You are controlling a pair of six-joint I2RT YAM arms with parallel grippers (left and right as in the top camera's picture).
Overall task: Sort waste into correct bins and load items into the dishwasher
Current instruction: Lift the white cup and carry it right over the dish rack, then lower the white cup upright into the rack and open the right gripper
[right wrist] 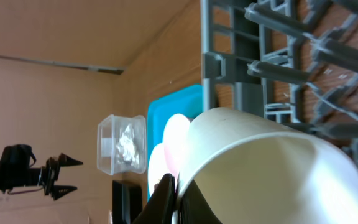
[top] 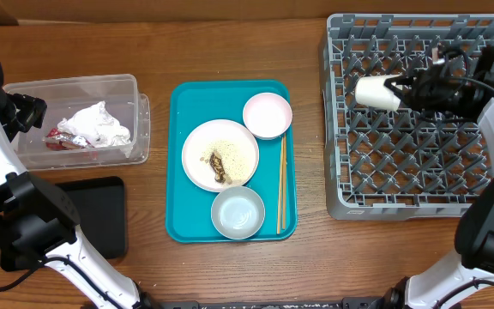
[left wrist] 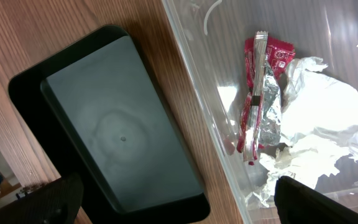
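My right gripper [top: 406, 90] is shut on the rim of the small white cup [top: 376, 92] and holds it sideways over the grey dish rack [top: 418, 172]; the pinch shows in the right wrist view [right wrist: 176, 199]. My left gripper [top: 31, 112] is open and empty above the left end of the clear tub [top: 67, 83], which holds crumpled napkins [top: 97, 126] and a red wrapper [left wrist: 260, 68]. The black tray [top: 101, 206] lies in front of the tub. The plate [top: 197, 142] carries rice and brown scraps. The pink bowl [top: 268, 115], grey bowl [top: 237, 212] and chopsticks [top: 281, 184] lie around it.
The plate, both bowls and the chopsticks lie on a teal serving tray [top: 178, 215] in the middle of the wooden table. The left wrist view shows the black tray [left wrist: 117, 137] and the tub wall [left wrist: 197, 93] side by side below my open jaws [left wrist: 179, 211].
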